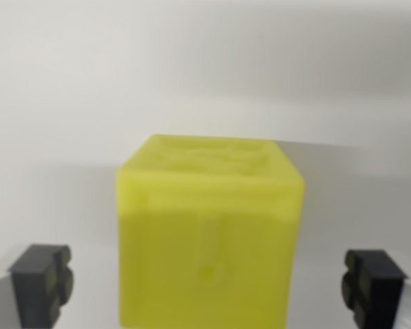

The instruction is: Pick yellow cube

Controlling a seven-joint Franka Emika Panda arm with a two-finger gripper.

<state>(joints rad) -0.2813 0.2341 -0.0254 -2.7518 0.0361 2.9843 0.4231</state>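
A yellow cube [209, 233] fills the middle of the wrist view, resting on a plain white surface. Its top face carries a raised pattern and its near face has a small round dimple. My gripper [209, 291] is open, with the cube standing between the two black fingertips. One fingertip [42, 282] shows at the wrist view's left and the other fingertip [371, 284] at the wrist view's right. Both pads stand apart from the cube's sides with white surface showing in the gaps. The cube's bottom edge is cut off by the frame.
The white surface [205, 75] stretches behind the cube with a soft grey shadow band across it.
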